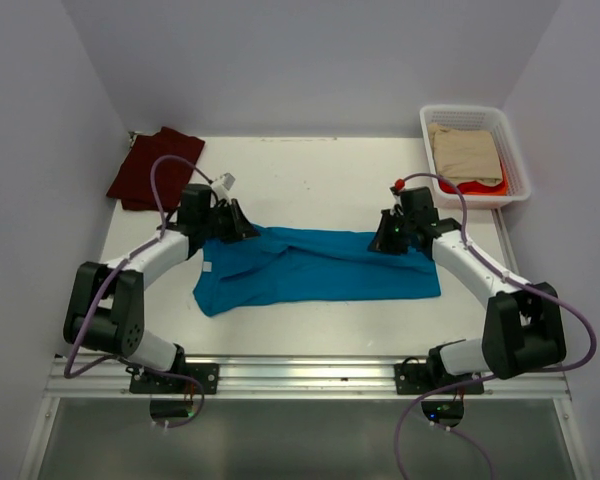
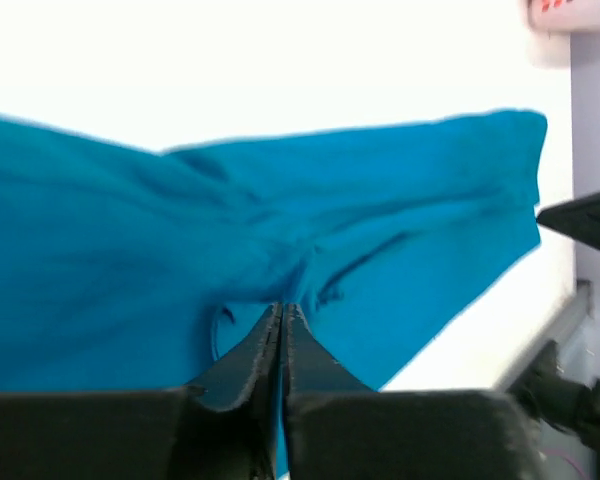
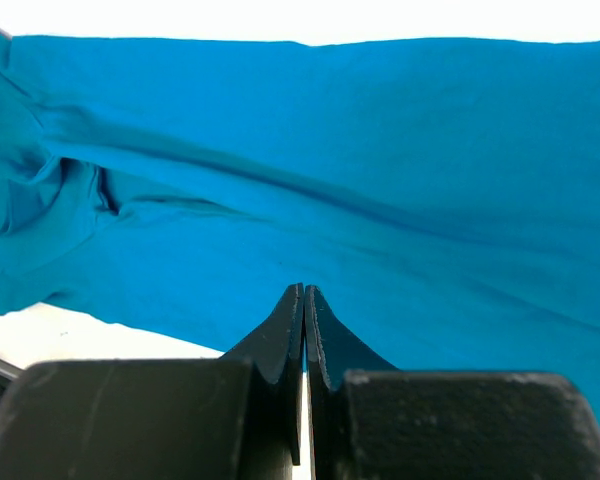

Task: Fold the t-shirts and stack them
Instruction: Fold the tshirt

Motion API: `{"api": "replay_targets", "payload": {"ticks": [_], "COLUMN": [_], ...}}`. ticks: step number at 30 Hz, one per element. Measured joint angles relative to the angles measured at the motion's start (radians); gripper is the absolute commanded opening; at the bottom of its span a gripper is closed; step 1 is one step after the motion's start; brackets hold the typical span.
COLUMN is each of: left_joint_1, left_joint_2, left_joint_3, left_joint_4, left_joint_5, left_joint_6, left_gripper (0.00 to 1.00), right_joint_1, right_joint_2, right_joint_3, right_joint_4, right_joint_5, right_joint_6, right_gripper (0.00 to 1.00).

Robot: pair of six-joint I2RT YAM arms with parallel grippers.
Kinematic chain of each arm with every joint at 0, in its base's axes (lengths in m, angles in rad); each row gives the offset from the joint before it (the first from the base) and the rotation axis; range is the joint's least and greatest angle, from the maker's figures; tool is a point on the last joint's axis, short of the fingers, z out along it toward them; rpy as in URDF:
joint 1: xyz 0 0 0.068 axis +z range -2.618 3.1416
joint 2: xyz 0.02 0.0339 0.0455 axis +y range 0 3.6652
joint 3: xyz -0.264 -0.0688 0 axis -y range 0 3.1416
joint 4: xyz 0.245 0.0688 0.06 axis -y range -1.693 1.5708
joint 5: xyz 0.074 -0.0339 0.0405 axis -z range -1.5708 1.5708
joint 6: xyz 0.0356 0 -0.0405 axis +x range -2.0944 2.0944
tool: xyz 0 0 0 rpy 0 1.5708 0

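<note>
2 closed, empty grippers above the teal t-shirt (image 1: 320, 268)

The teal t-shirt lies spread lengthwise across the middle of the counter (image 1: 320, 180), rumpled and partly doubled over, with its wider, bunched end toward the left arm. The left end effector (image 1: 246, 230) sits at the shirt's far left corner. In the left wrist view its jaws are pressed tight together and the cloth puckers into a small fold right at the tips, but it is empty and hovers over the teal t-shirt. The right end effector (image 1: 384, 240) sits above the far edge nearer the shirt's right end. In the right wrist view its jaws are likewise squeezed together with only a hairline gap, the tips hovering above the cloth, holding nothing. Creases run across the fabric between the 2 grippers.

The maroon t-shirt (image 1: 155, 168) lies crumpled at the far left corner of the counter, well apart from the teal one. A white basket (image 1: 426, 125) stands at the far right corner, holding a beige cloth (image 1: 465, 150) on top of something red (image 1: 480, 186)
</note>
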Motion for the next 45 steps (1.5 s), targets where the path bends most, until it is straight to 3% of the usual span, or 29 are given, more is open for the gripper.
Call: {"api": "replay_targets", "payload": {"ticks": [6, 14, 18, 27, 45], "left_joint_1": [0.000, 0.000, 0.000, -0.014, -0.076], "left_joint_2": [-0.037, 0.233, 0.288, 0.234, 0.134], "left_joint_3": [0.016, 0.077, 0.075, 0.043, -0.175], "left_joint_4": [0.104, 0.146, 0.149, 0.144, 0.208], "left_joint_5": [-0.108, -0.095, -0.079, -0.040, 0.014], "left_joint_6": [0.000, -0.016, -0.024, -0.026, -0.074], "left_gripper": [0.00, 0.00, 0.00, 0.00, 0.00], "right_joint_1": [0.000, 0.000, 0.000, 0.000, 0.000], "right_joint_2": [-0.027, -0.036, -0.042, -0.042, -0.042], "right_joint_3": [0.000, 0.000, 0.000, 0.000, 0.000], "right_joint_4": [-0.004, -0.030, -0.039, -0.043, -0.042], "right_joint_5": [0.006, 0.023, 0.026, 0.030, 0.047], "right_joint_6": [-0.007, -0.015, -0.020, -0.021, -0.022], "right_gripper": [0.00, 0.00, 0.00, 0.00, 0.00]}}
